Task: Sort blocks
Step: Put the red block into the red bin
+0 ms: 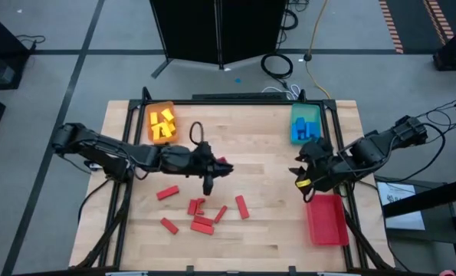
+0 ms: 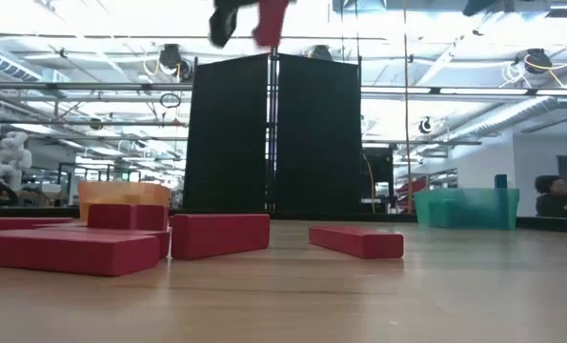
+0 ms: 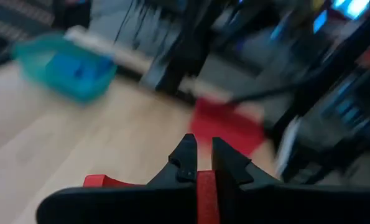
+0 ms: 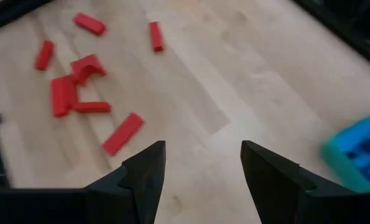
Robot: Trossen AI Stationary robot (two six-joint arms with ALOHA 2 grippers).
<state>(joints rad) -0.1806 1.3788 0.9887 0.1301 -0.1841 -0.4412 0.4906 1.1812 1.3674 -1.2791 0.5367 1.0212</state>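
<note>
One red block (image 3: 206, 198) is pinched between the left gripper (image 1: 212, 170) fingers, lifted above the table (image 1: 266, 230) near its middle. To place it well, I would carry it level across to the red tray (image 1: 327, 221) and release low. Right gripper (image 4: 200, 165) waits beside that tray, jaws apart and empty. Only the left wrist view shows the pinch itself; the high, low and right wrist views show the remaining red blocks (image 1: 201, 215).

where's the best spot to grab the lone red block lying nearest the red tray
Probably across its two long sides at the middle, coming straight down from above. That red block lies flat on the table and apart from the other red blocks, so its long edges are free for fingers. The right end effector, open and empty, is nearer the red tray.
</note>
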